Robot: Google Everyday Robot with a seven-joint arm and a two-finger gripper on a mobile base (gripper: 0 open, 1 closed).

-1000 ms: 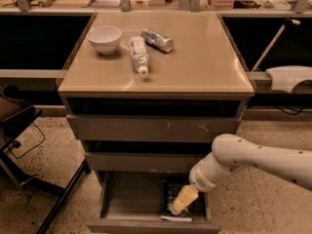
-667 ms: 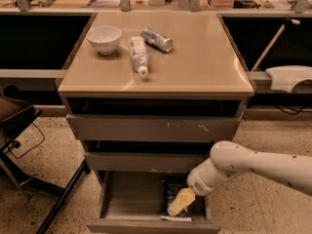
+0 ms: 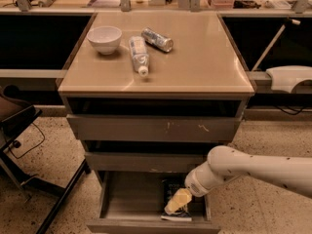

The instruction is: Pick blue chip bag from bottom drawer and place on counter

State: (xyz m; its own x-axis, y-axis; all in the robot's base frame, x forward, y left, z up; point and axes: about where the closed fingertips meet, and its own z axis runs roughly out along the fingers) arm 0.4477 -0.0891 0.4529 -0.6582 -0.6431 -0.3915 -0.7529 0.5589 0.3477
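The bottom drawer (image 3: 126, 199) is pulled open and shows a bare grey inside. The blue chip bag (image 3: 171, 185) lies at its right side, dark with a pale band at the near end. My gripper (image 3: 177, 201) reaches down into the drawer from the right. It sits directly over the bag and hides the bag's middle. The white arm comes in from the right edge. The tan counter (image 3: 204, 57) is the cabinet top above the drawers.
On the counter stand a white bowl (image 3: 104, 38), a clear plastic bottle (image 3: 139, 55) lying down and a silver can (image 3: 157, 39) on its side. Two shallower drawers (image 3: 151, 128) sit above, partly pulled out. A dark chair frame (image 3: 29, 145) stands at the left.
The arm has shifted a little to the left and lower, so the gripper is deeper in the bottom drawer over the bag. The bag has not moved.
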